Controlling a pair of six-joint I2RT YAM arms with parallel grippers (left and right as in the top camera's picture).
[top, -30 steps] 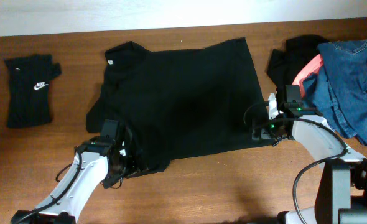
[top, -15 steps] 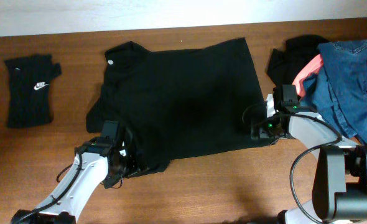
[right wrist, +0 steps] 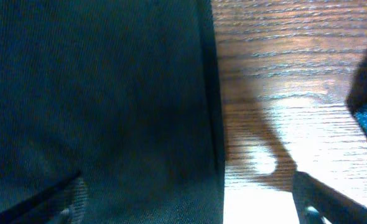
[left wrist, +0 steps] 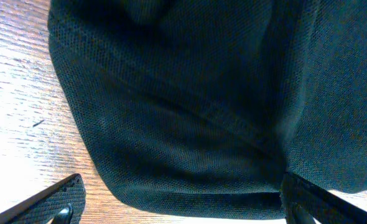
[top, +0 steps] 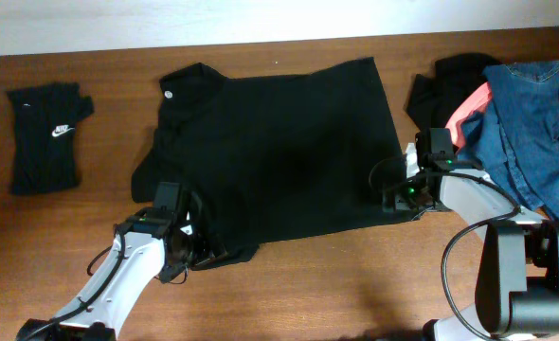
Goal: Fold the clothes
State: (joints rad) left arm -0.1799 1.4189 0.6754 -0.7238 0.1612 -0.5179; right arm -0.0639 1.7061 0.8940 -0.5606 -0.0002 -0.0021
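Note:
A black shirt (top: 279,152) lies spread flat on the wooden table (top: 355,284). My left gripper (top: 194,252) is at the shirt's front left corner. In the left wrist view its fingers (left wrist: 180,208) are open, and a rounded fold of the black fabric (left wrist: 190,124) lies between them on the wood. My right gripper (top: 391,201) is at the shirt's front right edge. In the right wrist view its fingers (right wrist: 190,202) are open and straddle the straight hem (right wrist: 211,124), with one finger over cloth and one over bare wood.
A folded black garment with a white logo (top: 47,137) lies at the far left. A pile of clothes sits at the right edge: blue denim (top: 535,123), a coral piece (top: 469,109) and black cloth (top: 441,80). Bare wood runs along the front.
The right wrist has shifted slightly down. The left arm and the shirt have barely moved.

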